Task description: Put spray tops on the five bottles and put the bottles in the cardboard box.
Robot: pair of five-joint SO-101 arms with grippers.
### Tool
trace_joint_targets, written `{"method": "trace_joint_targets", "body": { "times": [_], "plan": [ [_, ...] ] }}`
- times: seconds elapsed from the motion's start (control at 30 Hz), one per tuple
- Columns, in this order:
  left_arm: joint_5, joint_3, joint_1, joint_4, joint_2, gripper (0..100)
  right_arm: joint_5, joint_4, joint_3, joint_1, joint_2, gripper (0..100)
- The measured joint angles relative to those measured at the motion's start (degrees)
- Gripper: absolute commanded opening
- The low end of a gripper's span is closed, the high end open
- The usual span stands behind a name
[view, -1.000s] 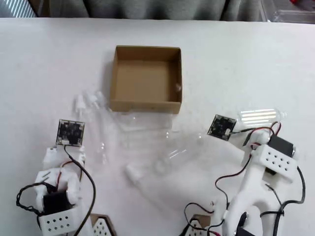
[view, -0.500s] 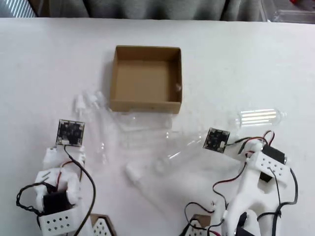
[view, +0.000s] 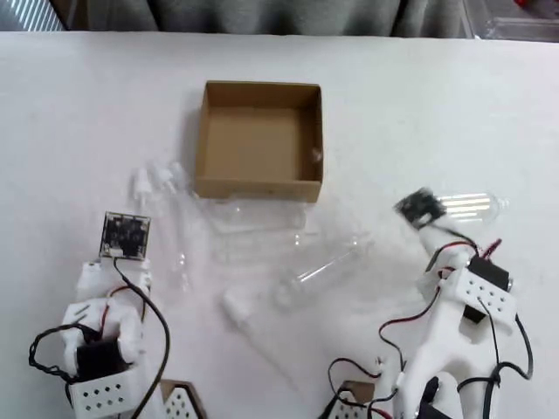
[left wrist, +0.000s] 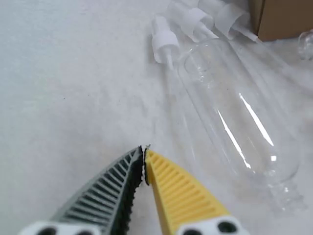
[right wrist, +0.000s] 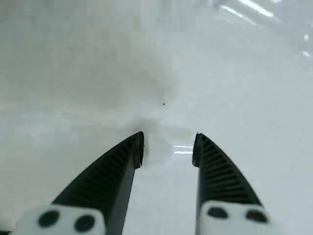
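An open cardboard box (view: 262,140) stands in the middle of the table with nothing visible inside. Clear bottles lie on their sides in front of it, one (view: 319,271) at centre, one (view: 458,207) at the right, one (left wrist: 234,112) by the left arm. Three white spray tops (view: 162,179) lie left of the box, and another (view: 234,305) lies nearer the front. My left gripper (left wrist: 144,152) is shut and empty, just short of the bottle and spray tops (left wrist: 161,41). My right gripper (right wrist: 166,147) is open over bare table, close to the right bottle's glints (right wrist: 254,7).
The left arm (view: 105,340) sits at the front left and the right arm (view: 458,297) at the front right, both trailing cables. White table stretches behind and to either side of the box. The box corner (left wrist: 283,17) lies just past the spray tops.
The right arm's wrist first dipped toward the centre bottle, then swung back out to the right bottle. The left arm and all objects stayed put.
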Motion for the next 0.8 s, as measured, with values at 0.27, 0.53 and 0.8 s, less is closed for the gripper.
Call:
{"method": "trace_joint_targets", "body": {
  "times": [0.27,0.53,0.8],
  "plan": [
    [0.00,0.00,0.00,0.00,0.00,2,-18.37,-0.70,-3.08,5.89,0.00,5.2],
    [0.00,0.00,0.00,0.00,0.00,2,-19.52,-0.70,-2.73,14.59,0.00,5.5],
    [0.00,0.00,0.00,0.00,0.00,2,-38.33,2.46,-2.73,16.88,0.09,5.7]
  ]
}}
